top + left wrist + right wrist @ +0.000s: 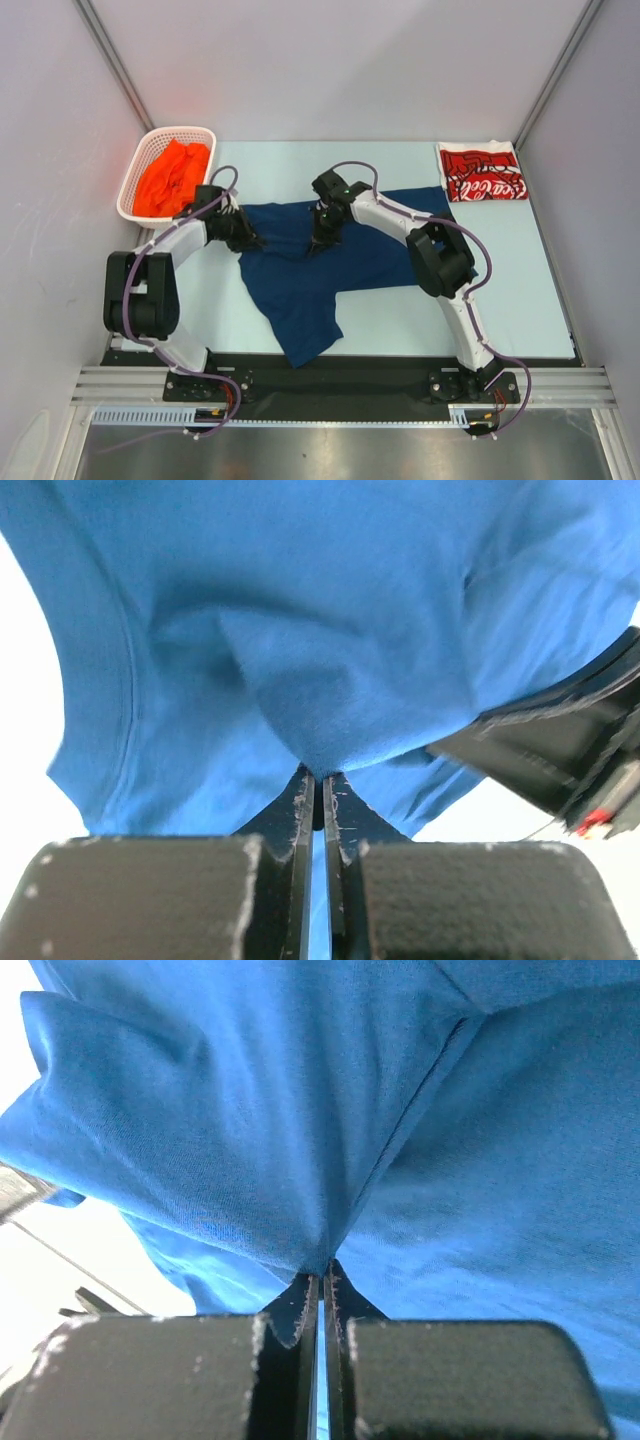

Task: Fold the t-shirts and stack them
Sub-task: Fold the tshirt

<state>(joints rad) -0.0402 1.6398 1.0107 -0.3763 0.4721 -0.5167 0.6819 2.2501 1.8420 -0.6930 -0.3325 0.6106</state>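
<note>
Three tees total: navy tee [320, 275] sprawled across the bench [520, 300], left claw [320, 780] and right claw [320, 1268] each pinching it near its far edge. Red tee [483, 172] folded far-right, orange tee [172, 180] in basket [135, 170] far-left. Bare bench near-right.

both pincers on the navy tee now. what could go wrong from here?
1. The left pincer and right pincer each pinch only a small peak of the navy tee at the tips; a hard pull may slip it out.
2. The tee's near end lies flat at the black base rail; dragging could snag it there.
3. The left pincer sits close to the basket holding the orange tee; a swing could bump it.
</note>
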